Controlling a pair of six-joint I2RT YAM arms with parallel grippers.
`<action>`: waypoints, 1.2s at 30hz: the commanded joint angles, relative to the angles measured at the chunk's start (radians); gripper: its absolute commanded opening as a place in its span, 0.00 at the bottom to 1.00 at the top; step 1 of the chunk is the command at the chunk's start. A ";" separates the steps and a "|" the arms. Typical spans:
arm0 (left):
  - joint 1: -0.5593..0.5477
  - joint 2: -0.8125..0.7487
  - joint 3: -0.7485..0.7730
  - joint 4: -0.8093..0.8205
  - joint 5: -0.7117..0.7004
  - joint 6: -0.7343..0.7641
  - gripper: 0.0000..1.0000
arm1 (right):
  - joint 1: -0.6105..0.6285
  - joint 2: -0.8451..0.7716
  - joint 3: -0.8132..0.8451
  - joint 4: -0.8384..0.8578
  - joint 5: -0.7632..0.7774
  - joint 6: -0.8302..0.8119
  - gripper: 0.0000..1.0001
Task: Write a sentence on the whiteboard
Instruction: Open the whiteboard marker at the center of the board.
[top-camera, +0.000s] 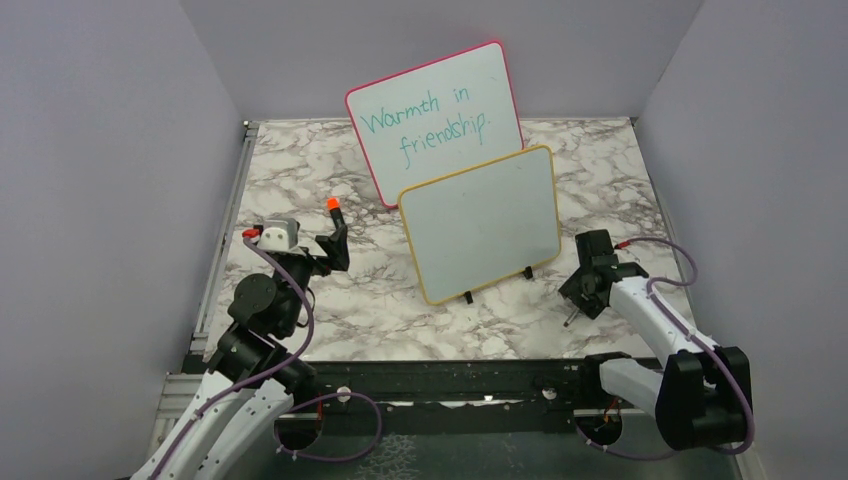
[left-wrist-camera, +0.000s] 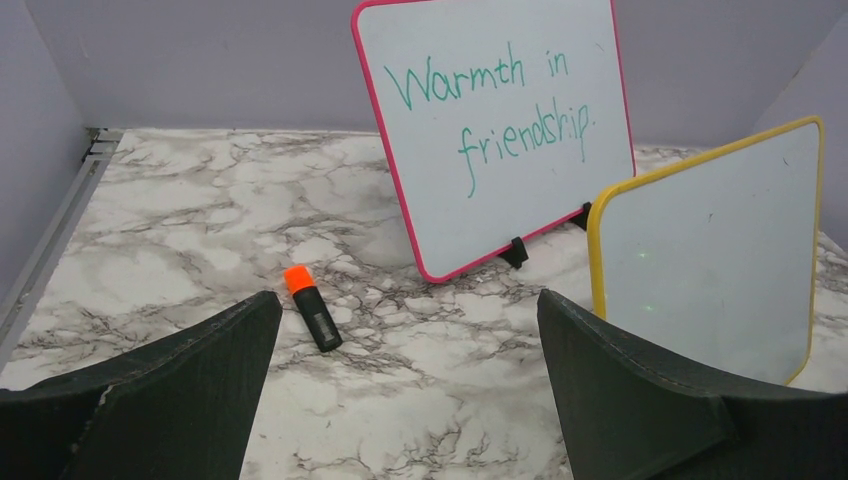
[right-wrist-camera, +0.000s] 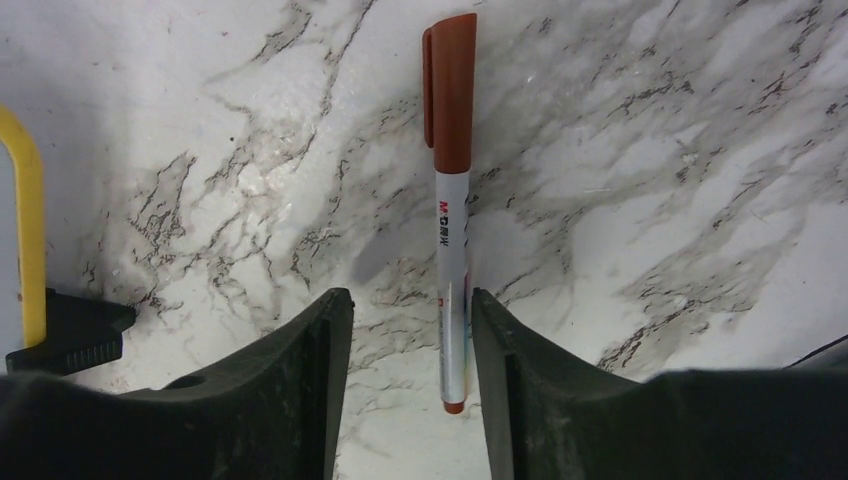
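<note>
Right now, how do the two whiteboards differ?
The yellow board is blank; the pink board carries teal writing. The yellow board stands in front, the pink board behind it. Both are white, round-cornered and propped on black feet.

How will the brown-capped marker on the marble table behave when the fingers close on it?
The marker looks round and smooth, so it may roll sideways on the glossy table if one finger touches first. It seems stiff and light, so it should lift without bending. Its slim barrel might slip or pivot between the right fingers.
</note>
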 joint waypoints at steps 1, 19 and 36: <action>-0.009 0.006 0.008 0.017 0.020 0.014 0.99 | -0.012 0.018 -0.010 0.035 -0.022 -0.016 0.49; -0.013 0.065 0.020 0.028 0.121 0.008 0.99 | -0.012 0.091 0.048 0.033 -0.032 -0.086 0.01; -0.013 0.289 0.280 -0.211 0.291 -0.069 0.99 | 0.000 -0.136 0.336 -0.111 -0.243 -0.396 0.00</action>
